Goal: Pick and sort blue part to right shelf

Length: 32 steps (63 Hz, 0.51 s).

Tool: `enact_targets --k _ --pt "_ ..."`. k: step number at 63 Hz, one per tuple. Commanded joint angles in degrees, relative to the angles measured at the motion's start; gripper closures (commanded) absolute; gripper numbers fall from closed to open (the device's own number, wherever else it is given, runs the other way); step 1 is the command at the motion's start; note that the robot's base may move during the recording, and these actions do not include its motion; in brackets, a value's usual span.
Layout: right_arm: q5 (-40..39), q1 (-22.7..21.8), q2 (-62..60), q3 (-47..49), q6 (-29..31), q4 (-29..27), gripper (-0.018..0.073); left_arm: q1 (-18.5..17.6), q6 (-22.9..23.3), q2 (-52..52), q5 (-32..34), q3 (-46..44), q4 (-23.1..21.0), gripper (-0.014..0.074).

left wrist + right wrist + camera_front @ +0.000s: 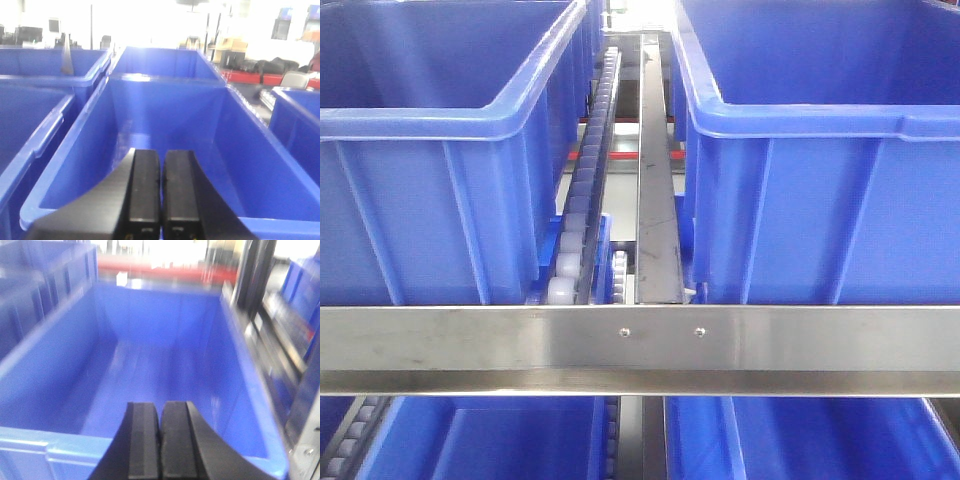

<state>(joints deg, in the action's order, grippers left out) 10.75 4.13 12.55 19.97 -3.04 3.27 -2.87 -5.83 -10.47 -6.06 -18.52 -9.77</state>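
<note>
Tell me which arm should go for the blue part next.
Neither has an edge: the left tool and right tool are both shut and empty, each above a part-free blue bin. No part visible.

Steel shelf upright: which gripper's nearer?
Right, likely. The right gripper hangs shut over a blue bin whose right wall borders the steel upright. The left gripper, shut, hangs over a different bin flanked by neighbour bins; no upright shows close by.

Blown-out backlight, soft blurred wrist views.
</note>
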Motion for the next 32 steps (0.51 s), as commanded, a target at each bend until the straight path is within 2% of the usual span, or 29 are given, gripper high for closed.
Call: enact_targets --k 1,32 --pt "-1.82 -0.5 -1.63 0.98 -0.18 -0.29 0.0508 0.17 0.14 0.61 3.0 -1.43 -0.61 0.0472" --pt "0.98 -0.5 -1.87 0.56 -0.18 -0.23 0.0508 0.17 0.14 0.61 3.0 -1.43 -0.61 0.0472"
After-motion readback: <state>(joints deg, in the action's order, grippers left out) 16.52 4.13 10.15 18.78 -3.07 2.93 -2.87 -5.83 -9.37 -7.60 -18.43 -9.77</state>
